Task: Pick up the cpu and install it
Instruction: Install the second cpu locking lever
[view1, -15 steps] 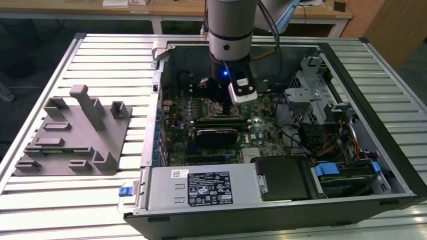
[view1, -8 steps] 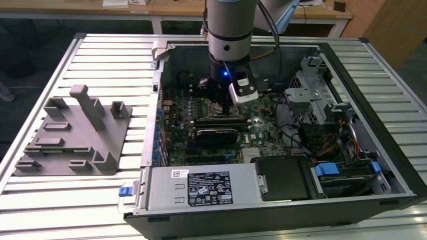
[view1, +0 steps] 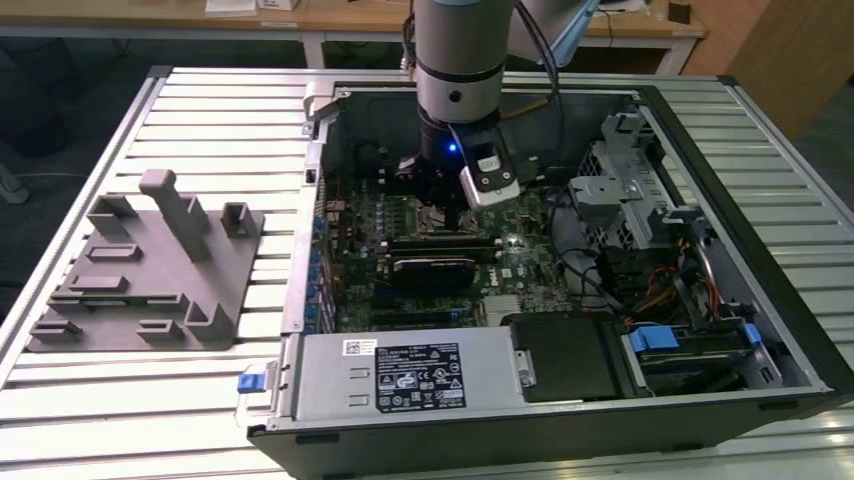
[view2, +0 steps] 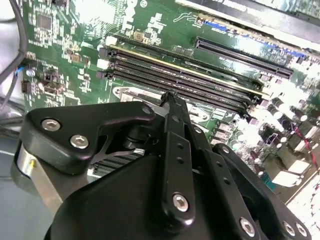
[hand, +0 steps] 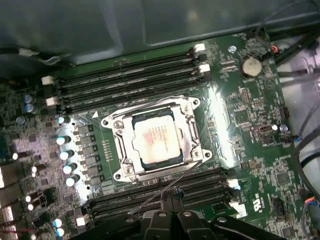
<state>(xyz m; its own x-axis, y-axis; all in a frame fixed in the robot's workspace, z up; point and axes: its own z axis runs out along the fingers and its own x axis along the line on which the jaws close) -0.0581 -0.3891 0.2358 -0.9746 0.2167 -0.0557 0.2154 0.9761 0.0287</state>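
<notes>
The cpu (hand: 157, 140), a small square chip with a silvery-tan top, lies flat inside the motherboard socket, ringed by the socket's metal frame (hand: 192, 131). A thin socket lever wire (hand: 187, 174) slants away from the frame's corner. In the first wrist view my gripper (hand: 172, 196) is shut with nothing in it, its tip right by that wire and a little clear of the cpu. The second wrist view has the gripper (view2: 172, 98) closed above the board. In the exterior view the arm (view1: 461, 90) reaches down into the open computer case over the socket area.
Memory slots (hand: 130, 80) run along both sides of the socket. The case walls (view1: 721, 200), a drive cage (view1: 627, 190), cables (view1: 667, 290) and the power supply (view1: 400, 375) crowd the board. A grey fixture (view1: 147, 270) stands on the slatted table at the exterior view's left.
</notes>
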